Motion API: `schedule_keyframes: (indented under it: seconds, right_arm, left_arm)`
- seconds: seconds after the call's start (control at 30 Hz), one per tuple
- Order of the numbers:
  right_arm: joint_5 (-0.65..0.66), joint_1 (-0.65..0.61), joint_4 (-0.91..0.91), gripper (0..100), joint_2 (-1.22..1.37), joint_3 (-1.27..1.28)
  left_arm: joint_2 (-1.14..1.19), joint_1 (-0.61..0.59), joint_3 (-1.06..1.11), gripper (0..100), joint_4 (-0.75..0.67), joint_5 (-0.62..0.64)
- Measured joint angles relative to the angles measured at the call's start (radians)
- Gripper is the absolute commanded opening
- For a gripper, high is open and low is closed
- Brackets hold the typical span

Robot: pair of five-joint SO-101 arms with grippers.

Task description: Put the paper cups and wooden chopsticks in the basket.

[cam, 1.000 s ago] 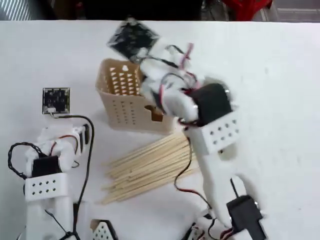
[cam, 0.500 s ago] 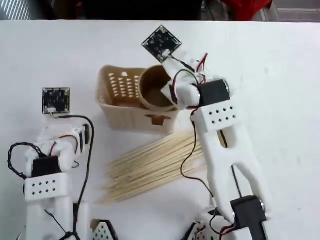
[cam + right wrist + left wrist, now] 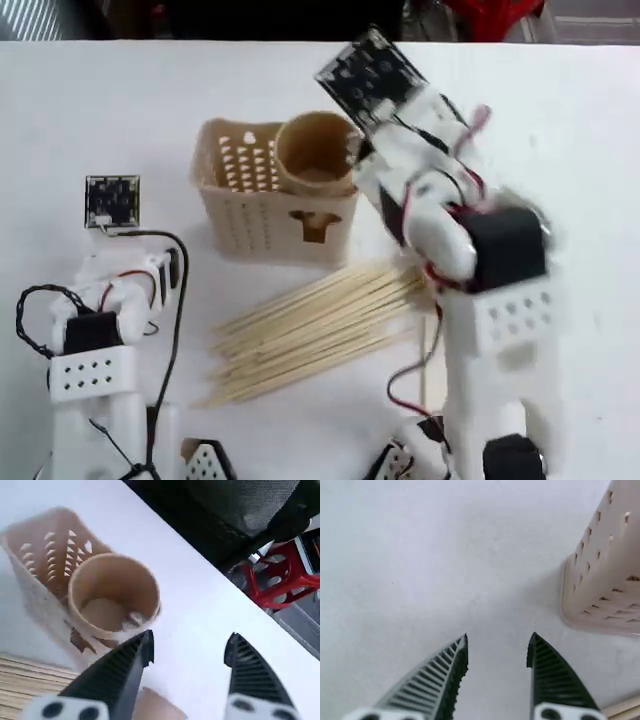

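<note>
A tan paper cup (image 3: 318, 152) stands upright in the right end of the beige perforated basket (image 3: 240, 215). In front of the basket a pile of wooden chopsticks (image 3: 310, 325) lies on the white table. My right arm (image 3: 480, 250) rises beside the basket's right side. Its gripper (image 3: 190, 645) is open and holds nothing, just off the cup (image 3: 115, 595) in the basket (image 3: 37, 542). A tan shape (image 3: 155, 705) lies under it; I cannot tell what it is. My left gripper (image 3: 499, 645) is open above bare table, with the basket's corner (image 3: 605, 580) to one side.
My left arm (image 3: 95, 330) rests at the front left, well clear of the basket. Dark chairs and a red stool (image 3: 280, 575) stand beyond the table's far edge. Chopstick ends (image 3: 20, 680) lie close to the right gripper.
The right gripper has let go of the cup, which now stands in the basket, and the arm has drawn back to the right. The left arm has not moved.
</note>
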Motion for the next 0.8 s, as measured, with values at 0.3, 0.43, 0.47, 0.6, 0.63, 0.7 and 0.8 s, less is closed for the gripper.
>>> schedule_keyframes:
  seconds: [0.3, 0.43, 0.47, 0.6, 0.63, 0.7, 0.8]
  right_arm:
    - [-0.566, 0.33, -0.029, 23.5, 0.206, 0.15]
    - [-0.655, 0.364, -0.055, 23.7, 0.391, 0.135]
    - [-0.658, 0.371, -0.057, 23.8, 0.44, 0.12]
    - [-0.66, 0.387, -0.035, 30.2, 0.618, 0.011]
    - [-0.66, 0.39, -0.018, 32.7, 0.657, -0.023]
    - [-0.66, 0.394, 0.026, 36.4, 0.733, -0.091]
    - [-0.66, 0.399, 0.098, 35.3, 0.845, -0.193]
  left_arm:
    - [0.0, 0.0, 0.0, 20, 0.0, 0.0]
    - [0.0, 0.0, 0.0, 20, 0.0, 0.0]
    - [0.0, 0.0, 0.0, 20, 0.0, 0.0]
    - [0.0, 0.0, 0.0, 20, 0.0, 0.0]
    - [0.0, 0.0, 0.0, 20, 0.0, 0.0]
    - [0.0, 0.0, 0.0, 20, 0.0, 0.0]
    - [0.0, 0.0, 0.0, 20, 0.0, 0.0]
